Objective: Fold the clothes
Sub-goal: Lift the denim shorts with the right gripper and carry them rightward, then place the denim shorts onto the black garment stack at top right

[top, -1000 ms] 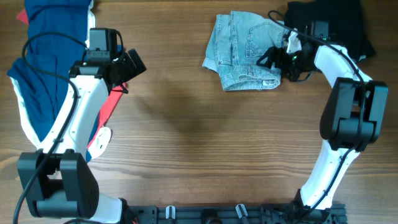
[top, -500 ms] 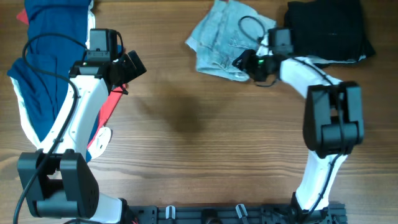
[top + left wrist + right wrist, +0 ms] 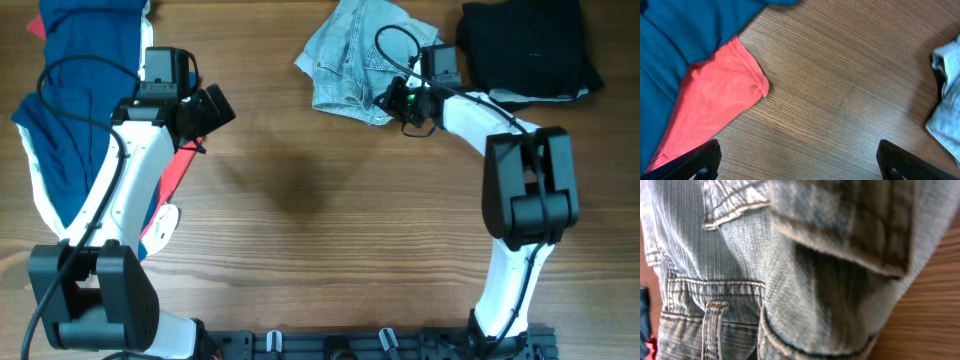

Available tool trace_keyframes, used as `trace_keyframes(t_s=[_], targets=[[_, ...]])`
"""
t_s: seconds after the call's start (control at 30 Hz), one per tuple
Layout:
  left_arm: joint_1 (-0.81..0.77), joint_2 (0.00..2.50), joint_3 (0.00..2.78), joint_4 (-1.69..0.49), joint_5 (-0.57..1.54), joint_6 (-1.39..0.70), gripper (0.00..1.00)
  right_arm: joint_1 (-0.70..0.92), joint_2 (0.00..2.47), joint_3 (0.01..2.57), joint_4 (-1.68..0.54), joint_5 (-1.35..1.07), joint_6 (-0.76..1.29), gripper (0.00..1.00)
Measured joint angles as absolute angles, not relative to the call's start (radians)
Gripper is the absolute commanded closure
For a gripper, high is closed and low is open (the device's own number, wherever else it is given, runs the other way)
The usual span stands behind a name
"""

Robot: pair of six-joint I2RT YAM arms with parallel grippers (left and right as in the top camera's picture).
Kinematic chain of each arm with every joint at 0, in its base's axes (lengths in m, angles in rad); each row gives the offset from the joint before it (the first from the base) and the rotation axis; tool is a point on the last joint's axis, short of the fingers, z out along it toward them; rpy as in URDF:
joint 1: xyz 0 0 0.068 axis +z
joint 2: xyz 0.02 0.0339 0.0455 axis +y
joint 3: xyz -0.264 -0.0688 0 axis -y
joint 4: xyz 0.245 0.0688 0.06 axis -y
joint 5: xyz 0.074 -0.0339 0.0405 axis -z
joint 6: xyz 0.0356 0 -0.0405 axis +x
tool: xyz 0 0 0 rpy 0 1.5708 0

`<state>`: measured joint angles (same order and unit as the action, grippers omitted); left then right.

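- While lying crumpled, clenched at the right edge by the right gripper [image 3: 401,100]: denim shorts [image 3: 345,62].
- Well left of the shorts: left gripper [image 3: 214,106], jaws spread, empty; navy garment [image 3: 75,100].
- Right of the shorts: black garments [image 3: 530,45].

Cloth first: denim shorts [image 3: 740,280] — coarse faded twill w/ visible ribbing, tan stitched seams. Navy garment [image 3: 60,150] soft matt knit; its red part [image 3: 715,100] finely ribbed. Black garments [image 3: 530,45] matt cloth, weave too dark to tell. Table [image 3: 330,220] — matt wood grain. Arm shells [image 3: 125,185] smooth white plastic, prob. semi-gloss.
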<state>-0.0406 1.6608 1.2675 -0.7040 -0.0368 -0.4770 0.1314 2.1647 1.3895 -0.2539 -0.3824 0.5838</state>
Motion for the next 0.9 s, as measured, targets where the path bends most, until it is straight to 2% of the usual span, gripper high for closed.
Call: trace_keyframes(t_s=[0.3,0.57,0.9], targets=[[-0.041,1.661,1.267,-0.704,-0.037,-0.477,0.00,-0.037,2.016,1.348,-0.408,-0.309,0.386,0.96],[-0.041,1.661,1.267,-0.704,-0.037,-0.477,0.00,-0.029,1.868,1.345,-0.418,-0.298,0.224,0.96],[-0.041,1.661,1.267,-0.704,-0.037,-0.477,0.00,-0.029,1.852,1.444,-0.492,-0.372,0.044,0.96]])
